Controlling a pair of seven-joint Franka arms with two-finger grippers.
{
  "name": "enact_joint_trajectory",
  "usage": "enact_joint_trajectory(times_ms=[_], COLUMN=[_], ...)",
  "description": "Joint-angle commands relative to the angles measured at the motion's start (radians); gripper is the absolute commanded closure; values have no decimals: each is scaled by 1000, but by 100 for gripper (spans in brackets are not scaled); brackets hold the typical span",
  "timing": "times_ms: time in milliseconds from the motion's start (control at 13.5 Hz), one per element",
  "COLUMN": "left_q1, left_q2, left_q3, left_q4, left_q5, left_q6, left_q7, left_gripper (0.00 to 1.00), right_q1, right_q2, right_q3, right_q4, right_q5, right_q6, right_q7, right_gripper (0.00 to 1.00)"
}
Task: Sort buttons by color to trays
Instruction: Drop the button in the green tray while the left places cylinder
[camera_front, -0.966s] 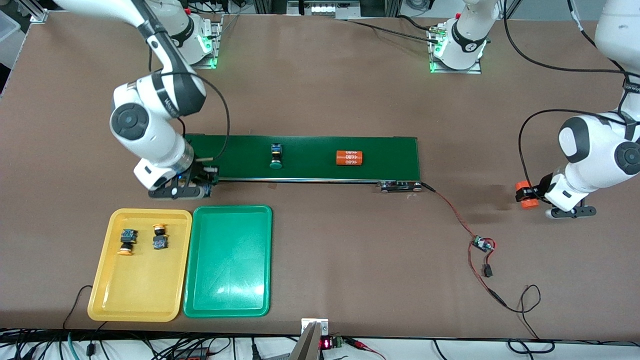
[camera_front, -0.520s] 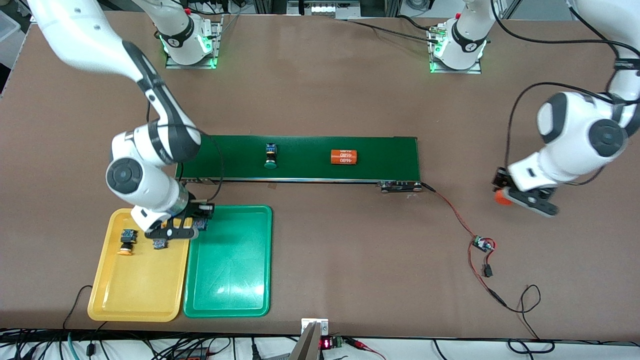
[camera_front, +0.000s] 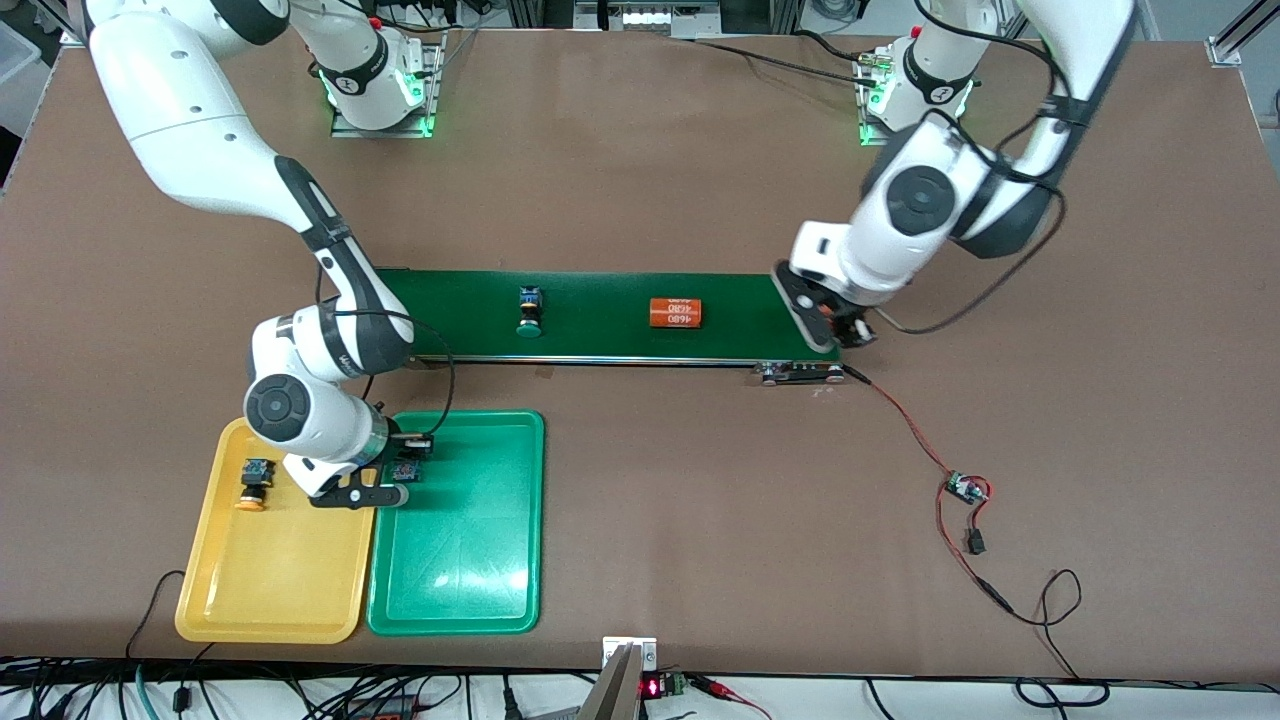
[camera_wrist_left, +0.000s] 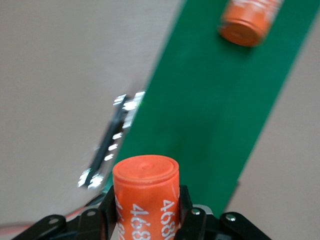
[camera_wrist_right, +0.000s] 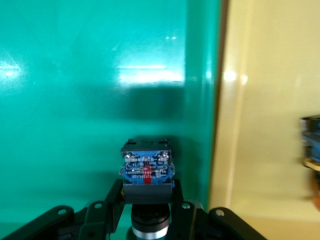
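Note:
My right gripper (camera_front: 400, 472) (camera_wrist_right: 147, 194) is shut on a button (camera_wrist_right: 147, 167) with a black-and-blue body; its cap is hidden. It hangs over the green tray (camera_front: 460, 570) (camera_wrist_right: 100, 75), by the rim next to the yellow tray (camera_front: 270, 590) (camera_wrist_right: 265, 100). A yellow-capped button (camera_front: 254, 482) lies in the yellow tray, and the right wrist view catches part of a button (camera_wrist_right: 312, 145) there. A green-capped button (camera_front: 528, 310) lies on the conveyor belt (camera_front: 600, 340). My left gripper (camera_front: 835, 325) (camera_wrist_left: 146, 200) is shut on an orange labelled cylinder (camera_wrist_left: 146, 192) over the belt's end.
A second orange cylinder (camera_front: 675, 313) (camera_wrist_left: 248, 20) lies on the belt (camera_wrist_left: 210, 110). The belt's motor block (camera_front: 800, 373) sits at its end toward the left arm. Red wires run from it to a small circuit board (camera_front: 965, 488).
My right arm carried its button from the belt's end to over the green tray's rim. My left arm swung in with the cylinder to the belt's other end. The belt's load drifted toward the right arm.

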Motion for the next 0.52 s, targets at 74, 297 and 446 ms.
enact_joint_trajectory(times_ms=[74,297,446], left_q1=[-50,-95,-95], left_q2=[-15,60,74], left_q3=[12,12,12], left_q4=[-34,-25,-30], left_q5=[-6,187,201], left_q6=[-1,17,31], left_q7=[164,132,115], left_gripper=[100,100,100], right_q1=[19,14,8], right_q2=[16,4,-16], right_q3=[-9,-9,-9], right_q4=[31,22,5], right_q5=[-14,-11,-9], right_q6=[14,18,18], right_q7=[2,7,5], right_gripper=[70,29,18])
